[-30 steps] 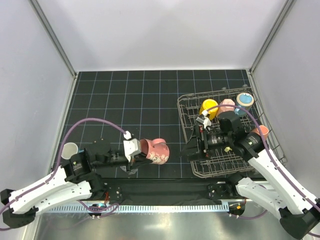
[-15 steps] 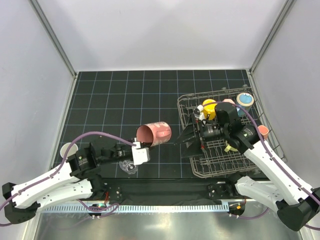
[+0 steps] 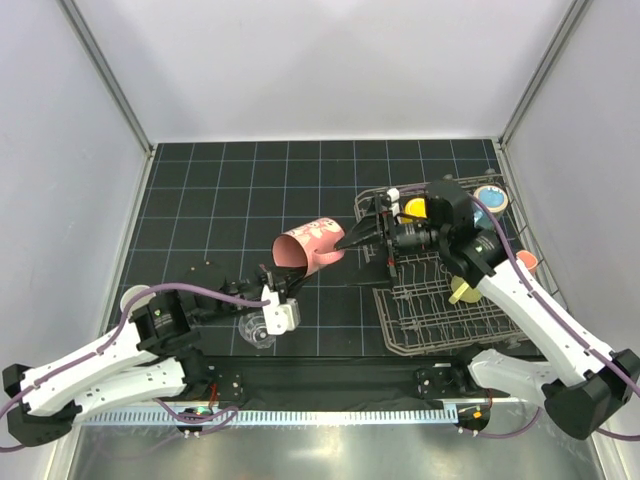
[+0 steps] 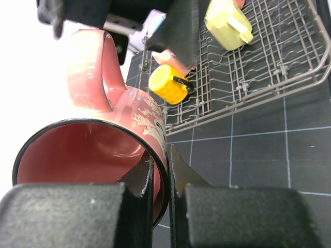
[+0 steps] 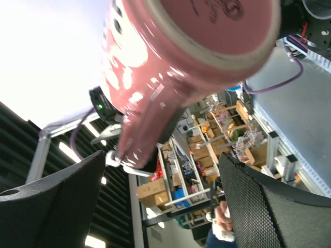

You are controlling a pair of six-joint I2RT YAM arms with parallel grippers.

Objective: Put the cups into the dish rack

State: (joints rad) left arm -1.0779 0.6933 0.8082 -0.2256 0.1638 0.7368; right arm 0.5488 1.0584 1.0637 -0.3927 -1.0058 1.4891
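My left gripper (image 3: 284, 279) is shut on the rim of the pink mug (image 3: 308, 250), holding it on its side in the air left of the dish rack (image 3: 432, 322). In the left wrist view my fingers (image 4: 181, 173) pinch the mug wall (image 4: 103, 139). My right gripper (image 3: 356, 236) is open, its tips just right of the mug. In the right wrist view the mug (image 5: 176, 51) fills the top and its handle hangs toward my open gripper (image 5: 160, 157). An orange-yellow mug (image 3: 415, 208), a blue mug (image 3: 490, 198) and a pale yellow mug (image 3: 462, 290) sit in the rack.
A clear glass tumbler (image 3: 252, 332) stands on the mat below the left wrist. A pale cup (image 3: 135, 298) sits at the mat's left edge. An orange-pink cup (image 3: 527, 262) is at the rack's right rim. Walls enclose the table.
My left arm has moved the pink mug toward the back of the table. My right gripper has swung left out over the rack's edge to meet the mug.
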